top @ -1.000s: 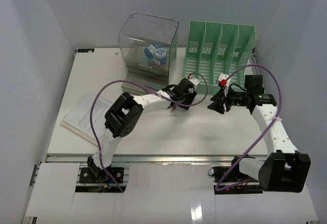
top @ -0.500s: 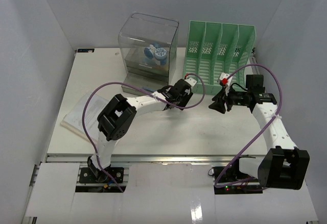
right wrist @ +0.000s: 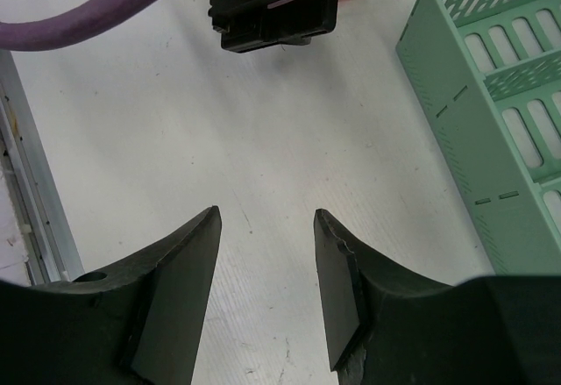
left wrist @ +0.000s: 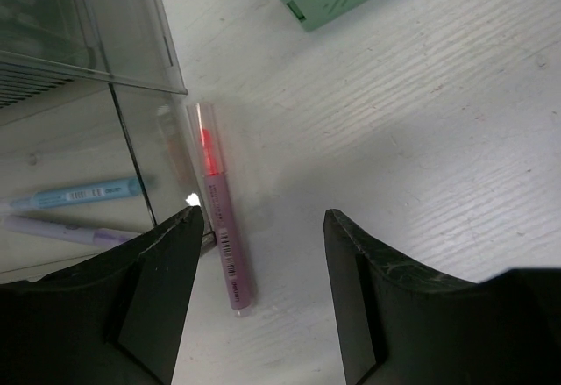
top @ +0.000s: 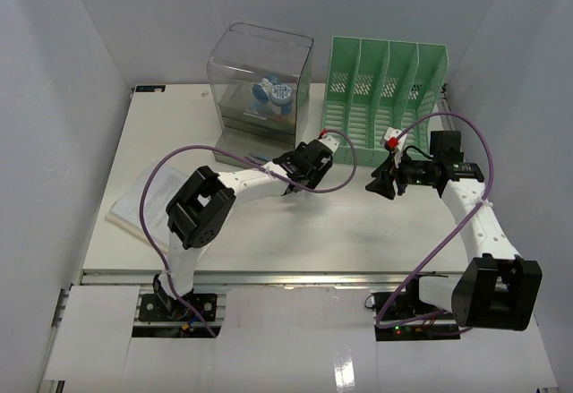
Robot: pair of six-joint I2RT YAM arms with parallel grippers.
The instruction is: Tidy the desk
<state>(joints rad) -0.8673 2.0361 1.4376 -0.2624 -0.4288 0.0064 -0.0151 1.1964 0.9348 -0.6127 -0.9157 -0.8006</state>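
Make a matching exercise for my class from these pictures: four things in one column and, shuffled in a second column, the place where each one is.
Things
1. pink pen
2. green file rack
3. papers
4. blue pen

Places
A. at the far edge of the desk, on the right
B. inside the clear drawer box
C. lying flat on the desk, just outside the clear drawer box
D. by the left edge of the desk

Pairs: 1-C, 2-A, 3-D, 4-B
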